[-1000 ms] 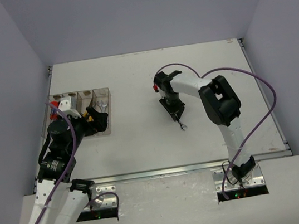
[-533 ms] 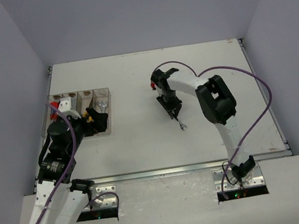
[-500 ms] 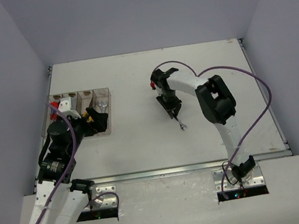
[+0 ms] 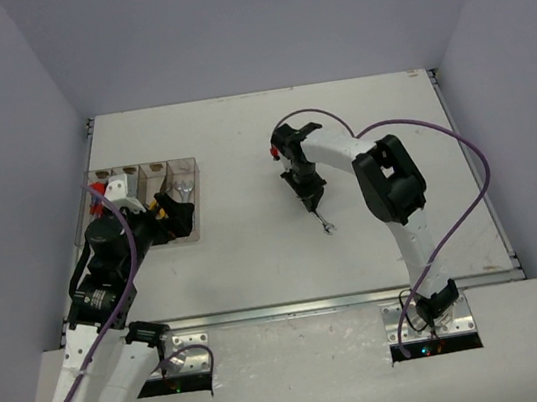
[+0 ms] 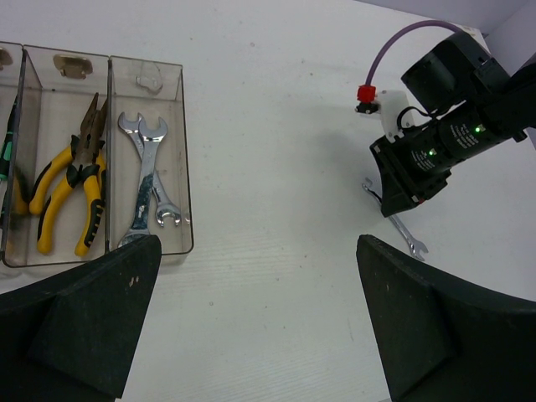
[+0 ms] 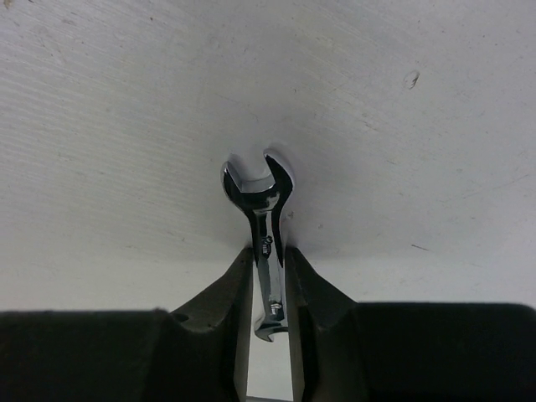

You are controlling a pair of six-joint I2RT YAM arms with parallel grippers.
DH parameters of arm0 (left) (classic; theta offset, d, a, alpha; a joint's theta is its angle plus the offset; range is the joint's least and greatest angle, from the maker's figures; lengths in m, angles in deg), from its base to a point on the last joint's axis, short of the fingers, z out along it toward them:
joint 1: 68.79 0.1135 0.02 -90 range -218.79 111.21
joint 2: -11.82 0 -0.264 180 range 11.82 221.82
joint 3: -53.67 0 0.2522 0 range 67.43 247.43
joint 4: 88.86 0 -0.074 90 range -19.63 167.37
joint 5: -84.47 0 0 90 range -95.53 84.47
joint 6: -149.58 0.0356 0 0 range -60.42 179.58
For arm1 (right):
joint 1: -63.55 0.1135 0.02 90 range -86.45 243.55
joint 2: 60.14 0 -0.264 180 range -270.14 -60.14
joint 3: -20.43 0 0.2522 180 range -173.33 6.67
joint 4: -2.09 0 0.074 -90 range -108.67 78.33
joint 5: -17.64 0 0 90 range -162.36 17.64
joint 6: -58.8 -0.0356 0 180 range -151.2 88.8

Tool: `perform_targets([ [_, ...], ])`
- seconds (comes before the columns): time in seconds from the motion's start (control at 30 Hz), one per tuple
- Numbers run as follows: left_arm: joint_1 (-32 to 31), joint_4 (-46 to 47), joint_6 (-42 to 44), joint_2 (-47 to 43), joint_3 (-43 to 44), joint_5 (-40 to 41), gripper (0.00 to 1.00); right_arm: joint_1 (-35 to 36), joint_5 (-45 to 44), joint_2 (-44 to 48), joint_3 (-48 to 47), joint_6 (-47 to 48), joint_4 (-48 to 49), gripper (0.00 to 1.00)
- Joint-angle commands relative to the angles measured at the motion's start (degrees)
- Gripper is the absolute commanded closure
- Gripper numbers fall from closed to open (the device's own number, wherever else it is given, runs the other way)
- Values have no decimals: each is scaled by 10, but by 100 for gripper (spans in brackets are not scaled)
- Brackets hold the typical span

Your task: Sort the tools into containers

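— Nearest us, the left pincer (image 5: 259, 243) hangs well above the level of the clear bins (image 5: 186, 167), its fingers spread wide and holding nothing. What do we make out inside?
— Yellow-handled pliers (image 5: 67, 188) in one compartment and two silver wrenches (image 5: 149, 188) in the end one beside it. The next compartment is cut off at the frame's edge; we see only a green sliver there and cannot name it. From above, the left arm (image 4: 106, 266) hides part of the row.
— And farther out?
— The right pincer (image 6: 268, 249) pinches the shank of a lone wrench (image 6: 264, 205) on the tabletop (image 6: 419, 167), well apart from the bins. From above, the pincer covers most of it; only one tip pokes out.
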Motion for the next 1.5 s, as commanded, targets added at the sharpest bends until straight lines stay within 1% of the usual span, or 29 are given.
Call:
perform_targets([
  [0.0,-1,27,2,-4,0,-2,0,-5,-37,-37,32,2,72,84],
  [0.1,0,27,3,-3,0,-2,0,-5,-35,-30,37,2,72,81],
  [0.17,0,27,2,-3,0,-2,0,-5,-40,-24,43,-1,71,72],
  [0.2,0,27,3,-3,0,-2,0,-5,-40,-22,47,-3,71,68],
  [0.27,-1,26,2,-3,0,-2,0,-6,-36,-16,57,-6,70,66],
  [0.43,-1,27,2,-1,0,-5,0,-5,-22,5,93,-9,86,70],
  [0.6,-1,27,2,-2,-1,-4,0,-5,-24,13,114,-11,89,68],
  [0.73,0,27,2,-2,0,-5,0,-5,-25,7,113,-11,92,69],
  [0.9,0,28,1,0,-1,-5,0,-5,-8,16,127,-10,99,68],
  [0.97,-1,27,1,2,0,-5,0,-5,-1,10,121,-7,95,75],
  [1.03,-1,27,1,3,0,-5,0,-5,7,-1,115,-3,90,91],
  [1.07,-1,27,1,2,0,-5,0,-5,10,-3,117,-3,91,96],
  [1.1,0,27,1,1,0,-5,0,-5,11,-4,122,-3,93,99],
  [1.23,-1,27,0,-3,-1,-5,0,0,6,20,145,-11,108,100],
  [1.4,-1,23,-2,5,5,-20,0,3,23,107,217,-35,169,100],
  [1.47,-1,18,-33,5,13,-35,0,3,36,174,262,-42,216,100],
])
